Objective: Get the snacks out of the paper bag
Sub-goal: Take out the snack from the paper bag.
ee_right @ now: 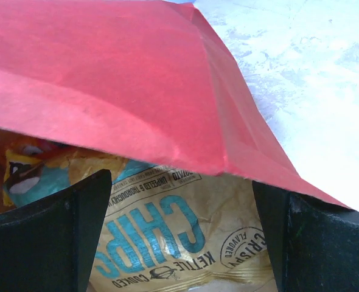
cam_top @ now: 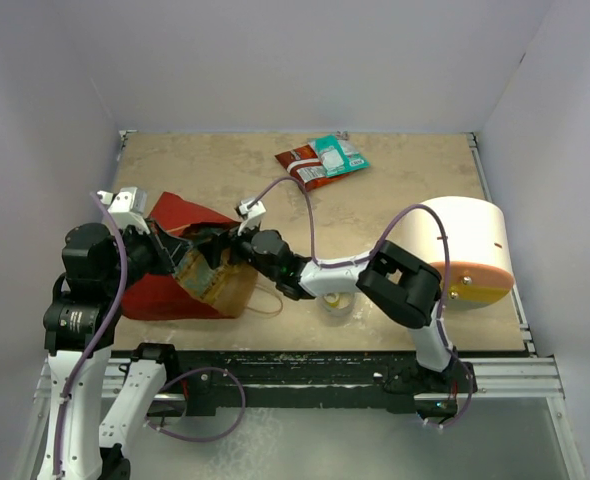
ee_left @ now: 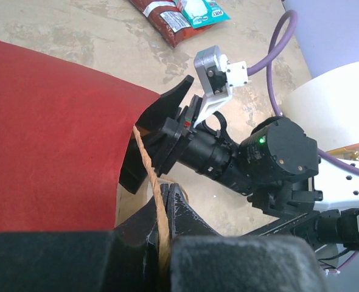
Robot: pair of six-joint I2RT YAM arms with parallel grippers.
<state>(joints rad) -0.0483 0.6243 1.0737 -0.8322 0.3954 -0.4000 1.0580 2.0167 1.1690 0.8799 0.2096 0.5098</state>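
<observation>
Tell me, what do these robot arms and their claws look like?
The left arm and right arm have chunky black joints, white links and a purple cable looping alongside each. The left claw and right claw each have two black fingers. A green light glows on the right arm's wrist.

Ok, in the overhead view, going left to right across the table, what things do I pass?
The red paper bag → two snack packets near the far edge → the white cylinder.
</observation>
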